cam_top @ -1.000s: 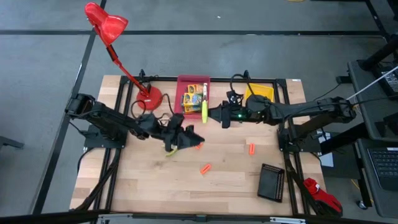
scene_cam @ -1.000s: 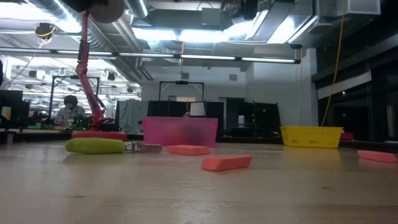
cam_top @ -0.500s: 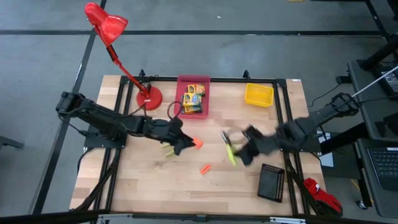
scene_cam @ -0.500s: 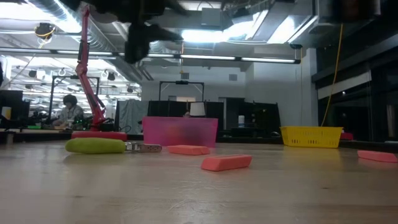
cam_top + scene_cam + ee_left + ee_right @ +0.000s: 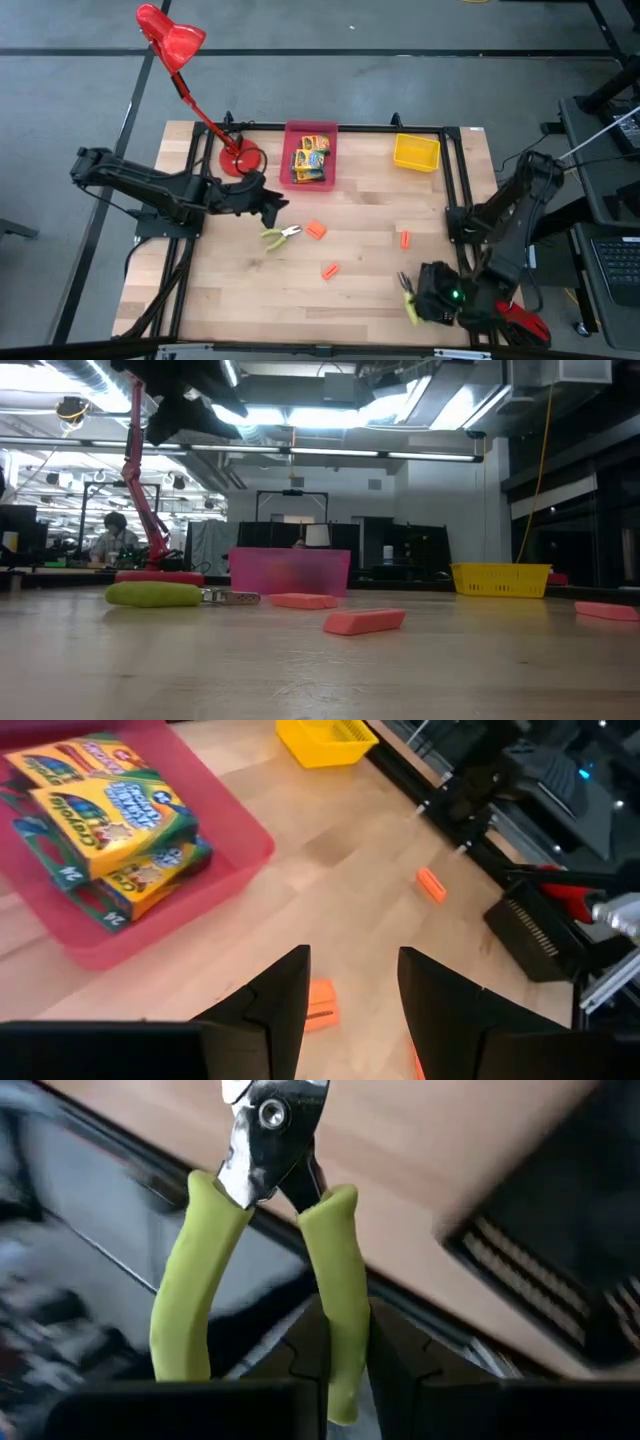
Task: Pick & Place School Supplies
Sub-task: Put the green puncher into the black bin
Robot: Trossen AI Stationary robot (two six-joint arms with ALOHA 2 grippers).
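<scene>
Green-handled pliers (image 5: 270, 1210) are in my right gripper (image 5: 418, 300), which is shut on them at the near right, next to the black bin (image 5: 440, 280). A second pair of pliers (image 5: 282, 235) lies flat on the table, with orange pieces (image 5: 316, 230) (image 5: 329, 271) (image 5: 404, 239) around it. Crayon boxes (image 5: 100, 810) lie in the pink bin (image 5: 311, 152). My left gripper (image 5: 350, 990) hangs open above the table, just behind the lying pliers, and touches nothing. My right gripper pinches one lime-green handle (image 5: 338, 1295) of the pliers between its two fingers. The other handle (image 5: 190, 1290) stands free beside the fingers. The fingers lie along the handle, and the metal head (image 5: 268, 1130) points away from them. The pliers are lifted clear of the table.
A red desk lamp (image 5: 240, 158) stands at the far left beside the pink bin. A yellow bin (image 5: 416, 152) sits at the far right. Black frame rails (image 5: 452, 200) run along the table's sides. Bare wood lies at the near left.
My right gripper has swung from the pink bin toward the table's near right corner, carrying the pliers, sinking and rolling as it went. My left gripper has drawn back toward the left from over the lying pliers and sunk lower; those pliers have stayed put.
</scene>
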